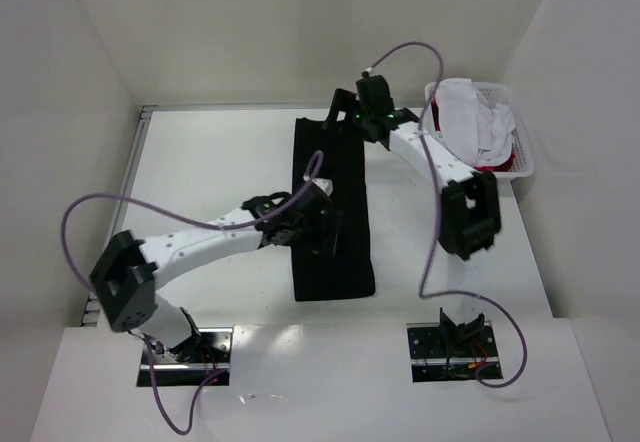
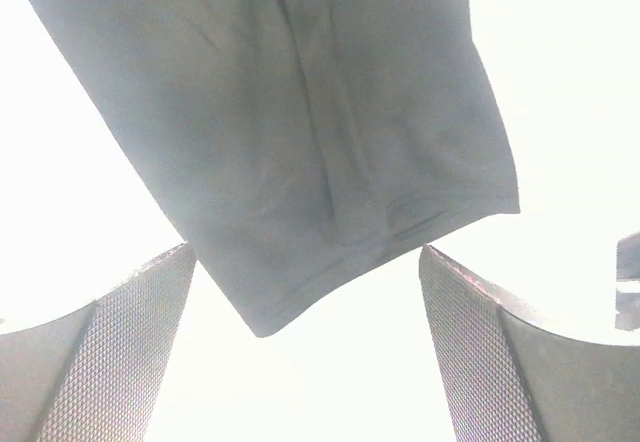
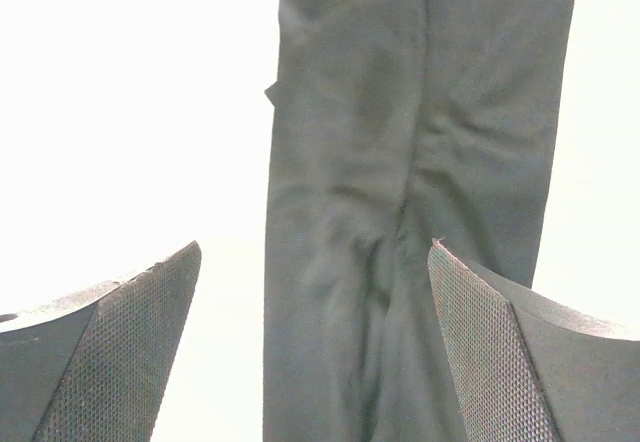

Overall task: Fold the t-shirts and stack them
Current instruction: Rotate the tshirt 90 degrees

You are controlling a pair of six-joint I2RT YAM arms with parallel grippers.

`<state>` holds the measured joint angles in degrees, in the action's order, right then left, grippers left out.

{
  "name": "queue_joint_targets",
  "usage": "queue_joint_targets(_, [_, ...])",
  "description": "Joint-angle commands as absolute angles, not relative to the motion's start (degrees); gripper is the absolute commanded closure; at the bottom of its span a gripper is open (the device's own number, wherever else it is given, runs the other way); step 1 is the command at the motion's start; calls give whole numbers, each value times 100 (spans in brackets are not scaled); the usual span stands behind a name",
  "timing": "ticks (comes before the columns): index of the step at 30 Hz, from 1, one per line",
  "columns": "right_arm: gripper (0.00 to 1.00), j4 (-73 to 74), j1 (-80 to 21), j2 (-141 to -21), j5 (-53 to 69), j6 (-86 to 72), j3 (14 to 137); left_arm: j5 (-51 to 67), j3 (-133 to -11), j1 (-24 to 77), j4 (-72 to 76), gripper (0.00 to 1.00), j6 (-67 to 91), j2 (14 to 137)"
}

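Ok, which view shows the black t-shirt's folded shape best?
The top external view: the black t-shirt shows there end to end, a long narrow strip on the table. The left wrist view shows only one hemmed end; the right wrist view, only a stretch of its length.

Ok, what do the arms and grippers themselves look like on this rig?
White shells on the left arm and right arm, black joint housings, a looping purple cable on each. Fingers are dark with cross-hatched pads. A green light glows at the right wrist.
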<state>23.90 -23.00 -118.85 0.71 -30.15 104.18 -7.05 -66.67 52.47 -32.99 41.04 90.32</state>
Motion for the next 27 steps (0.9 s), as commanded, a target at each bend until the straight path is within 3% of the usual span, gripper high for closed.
queue_joint_targets(1, [1, 1794, -2312, -10119, 53, -3171, 9341, -1160, -6795, 5046, -3297, 0, 4350, 8061])
queue_joint_targets(8, [1, 1187, -2364, -8079, 254, -4006, 6173, -327, -5320, 4729, -2312, 0, 4746, 7400])
queue_joint_targets(11, [1, 1134, -2758, -7421, 203, -4288, 5197, -246, -4923, 4668, -1970, 0, 4887, 7138])
queue_joint_targets(13, [1, 1020, -3580, -6738, -138, -5066, 4314, 103, -4241, 4458, -1236, 0, 4957, 6788])
queue_joint_targets(27, [1, 1169, -3797, -5546, -212, -5713, 2831, 1099, -3534, 3973, -703, 0, 4860, 7164])
